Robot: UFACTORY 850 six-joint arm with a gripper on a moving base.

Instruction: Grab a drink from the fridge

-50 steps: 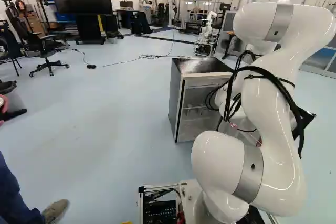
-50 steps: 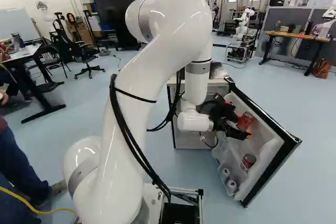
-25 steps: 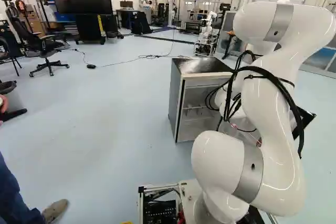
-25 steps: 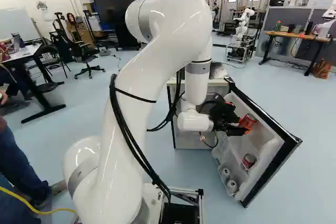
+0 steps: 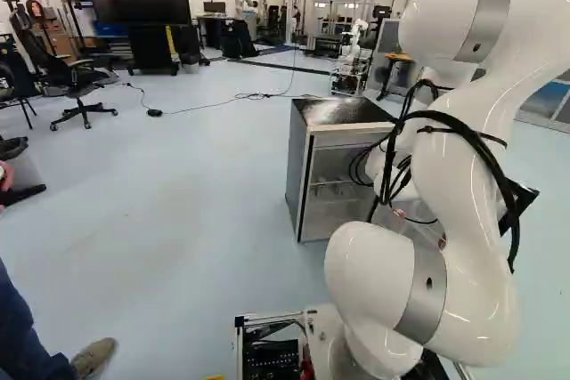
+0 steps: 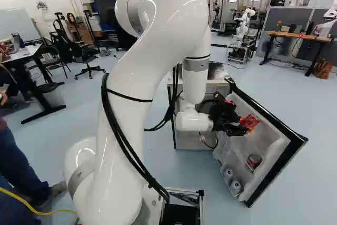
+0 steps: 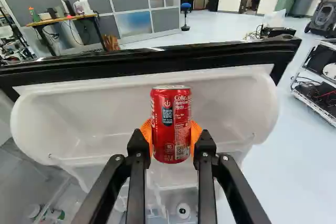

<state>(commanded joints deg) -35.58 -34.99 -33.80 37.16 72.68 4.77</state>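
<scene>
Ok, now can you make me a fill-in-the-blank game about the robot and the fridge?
1. The gripper holds a can that is coloured ____.
2. The pads pressing that can are coloured ____.
3. The door of the fridge stands ____.
4. The big arm is mostly coloured ____.
Missing words, in order: red; orange; open; white.

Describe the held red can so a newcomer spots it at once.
Find the low grey fridge with the shiny black top, then its open white door with black edging. At the upper white bin, a red metal can is clamped between the orange pads of the black end effector. That grip distinguishes it from the other red can, lower in the door.
</scene>
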